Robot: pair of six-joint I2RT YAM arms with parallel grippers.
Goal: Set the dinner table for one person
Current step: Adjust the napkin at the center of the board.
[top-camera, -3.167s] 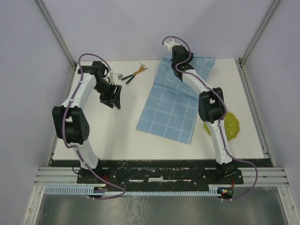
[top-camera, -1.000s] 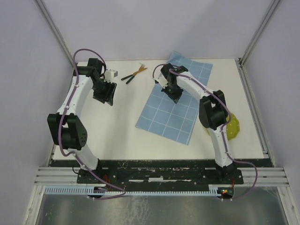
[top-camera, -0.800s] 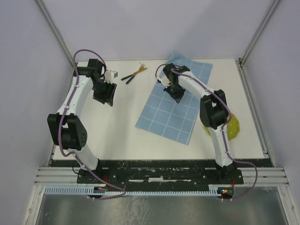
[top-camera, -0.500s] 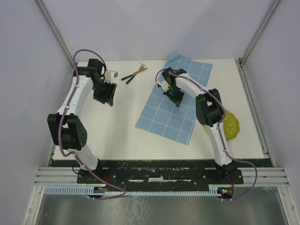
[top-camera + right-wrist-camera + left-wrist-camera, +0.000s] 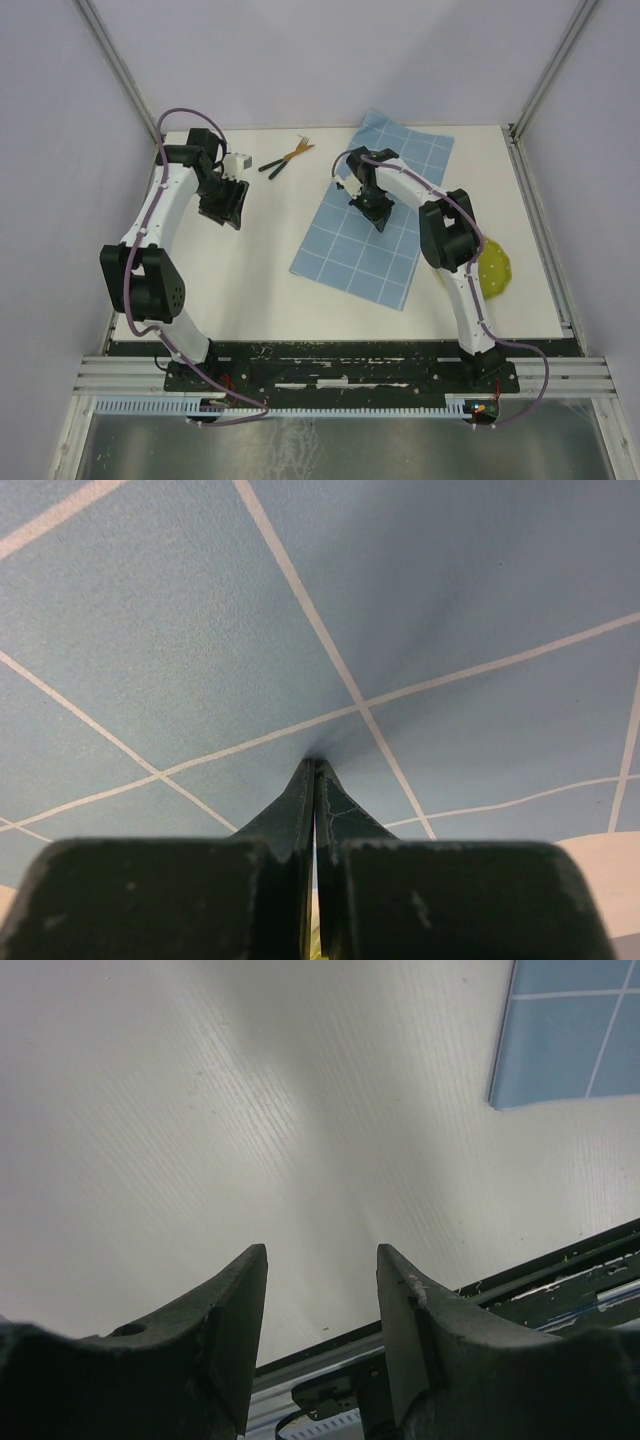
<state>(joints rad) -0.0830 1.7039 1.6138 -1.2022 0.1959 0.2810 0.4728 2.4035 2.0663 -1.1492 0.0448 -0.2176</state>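
Top view, surface: the large off-white surface carries everything.
Top view, cloth: a blue gridded cloth lies slanted, right of centre.
Top view, cutlery: green-handled cutlery lies near the far edge.
Top view, left claw: over bare surface, far left.
Top view, right claw: low over the cloth.
Left wrist view: fingers apart, nothing between; a cloth corner at upper right.
Right wrist view: fingers together, tips at the cloth; whether they pinch it, I cannot tell.

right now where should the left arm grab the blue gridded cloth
The blue gridded cloth lies flat and thin, so pinch its near left corner, coming in low across the dinner table from the left, where the open left gripper is closest.
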